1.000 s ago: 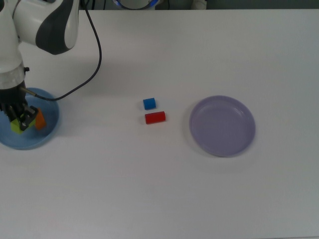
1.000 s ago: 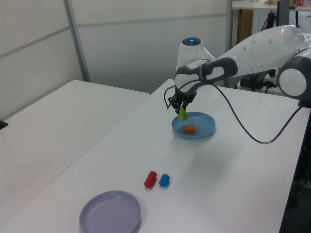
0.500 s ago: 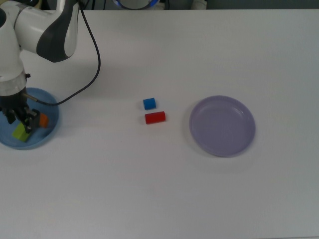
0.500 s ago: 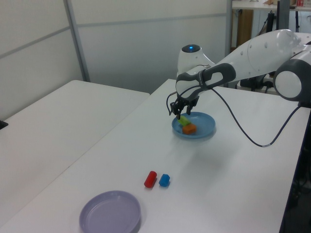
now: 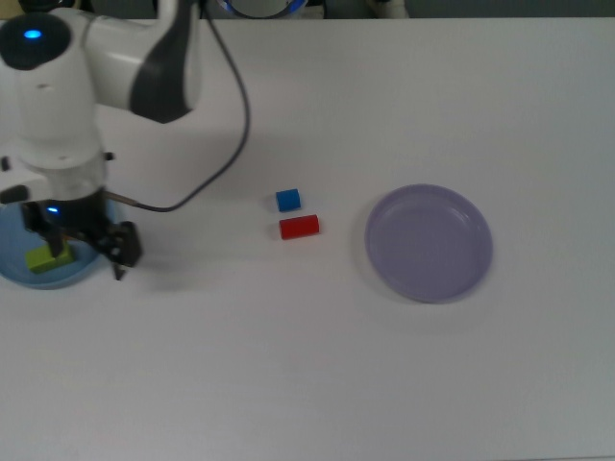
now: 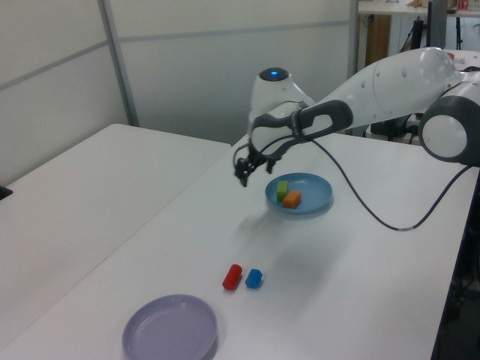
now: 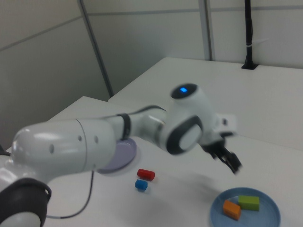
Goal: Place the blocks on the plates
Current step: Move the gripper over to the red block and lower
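The green block [image 5: 45,257] lies on the light blue plate [image 5: 19,274] at the top view's left. The left view shows the orange block [image 6: 292,199] beside the green block [image 6: 282,190] on that plate [image 6: 315,196]. My gripper [image 5: 88,248] hangs open and empty above the plate's edge; in the left view the gripper [image 6: 246,174] is up and left of the plate. The blue cube [image 5: 287,200] and the red block [image 5: 299,227] lie side by side at mid-table. The lavender plate [image 5: 429,242] is bare at the top view's right.
The arm and its black cable [image 5: 216,144] cover the top view's upper left. In the right view the arm hides part of the lavender plate [image 7: 125,150]. A second white table [image 6: 67,195] stands at the left view's left.
The gripper let go of the green block onto the light blue plate, then rose and moved off the plate toward mid-table. The red and blue blocks stayed put.
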Available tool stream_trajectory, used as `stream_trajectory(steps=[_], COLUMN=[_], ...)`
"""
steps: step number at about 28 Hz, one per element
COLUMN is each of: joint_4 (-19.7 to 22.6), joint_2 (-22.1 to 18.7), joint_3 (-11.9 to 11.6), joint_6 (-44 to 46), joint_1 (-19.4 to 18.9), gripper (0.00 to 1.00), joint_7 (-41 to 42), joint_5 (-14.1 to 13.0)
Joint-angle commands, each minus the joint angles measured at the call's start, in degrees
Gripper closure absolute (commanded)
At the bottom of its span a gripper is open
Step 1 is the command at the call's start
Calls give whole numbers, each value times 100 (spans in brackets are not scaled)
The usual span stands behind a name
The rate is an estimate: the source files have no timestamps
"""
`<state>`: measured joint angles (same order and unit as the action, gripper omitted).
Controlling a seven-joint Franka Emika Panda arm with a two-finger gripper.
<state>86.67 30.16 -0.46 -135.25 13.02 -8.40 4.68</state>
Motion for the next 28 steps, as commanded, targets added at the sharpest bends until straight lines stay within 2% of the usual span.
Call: stream_trajectory(steps=[1, 4, 11, 16, 19, 20, 25, 28], joint_4=[35, 26, 113, 561, 886, 1096, 1247, 1283], joint_2=[-353, -573, -749, -872, -995, -1065, -1022, -1004], joint_3=[-68, -42, -16, -16, -16, -7, 20, 20], joint_6=[278, 753, 1518, 1536, 1536, 1545, 1572, 1572], joint_1=[-571, -844, -1450, -1820, -1934, -1952, -1952, -1952], gripper=[0, 0, 0, 0, 0, 0, 0, 0], joint_7=[-249, -452, -400, -180, 153, 520, 1602, 1929], joint_5=[16, 16, 86, 262, 271, 262, 218, 209])
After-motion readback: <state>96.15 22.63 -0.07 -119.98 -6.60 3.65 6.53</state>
